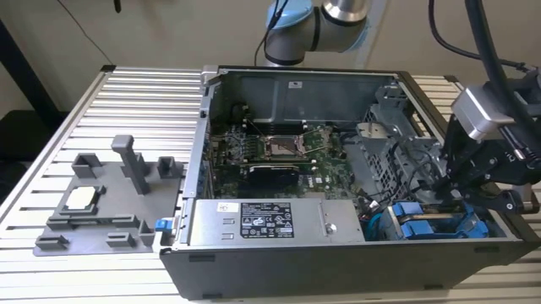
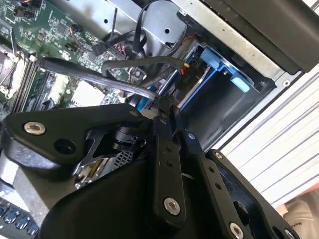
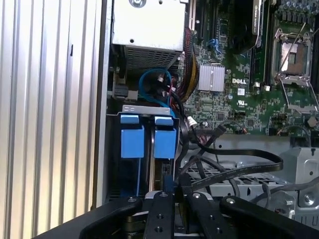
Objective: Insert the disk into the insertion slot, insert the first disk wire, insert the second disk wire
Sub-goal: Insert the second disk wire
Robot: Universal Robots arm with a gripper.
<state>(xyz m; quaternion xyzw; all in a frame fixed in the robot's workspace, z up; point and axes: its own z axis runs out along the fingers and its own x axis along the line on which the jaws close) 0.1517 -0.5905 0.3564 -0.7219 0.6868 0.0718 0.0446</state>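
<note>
Disk (image 3: 164, 142) seated in the insertion slot (image 3: 149, 164); hand (image 3: 173, 191), fingers nearly closed, pinches a black wire (image 3: 234, 172) beside it.

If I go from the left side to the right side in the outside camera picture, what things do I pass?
Grey fixture plate → silver power supply box → blue drive carriers → gripper.

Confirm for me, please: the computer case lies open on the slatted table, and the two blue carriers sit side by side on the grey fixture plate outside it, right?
Not quite: the two blue carriers sit side by side inside the computer case, in its corner bay, as the exterior view shows. The grey fixture plate is beside the case.
</note>
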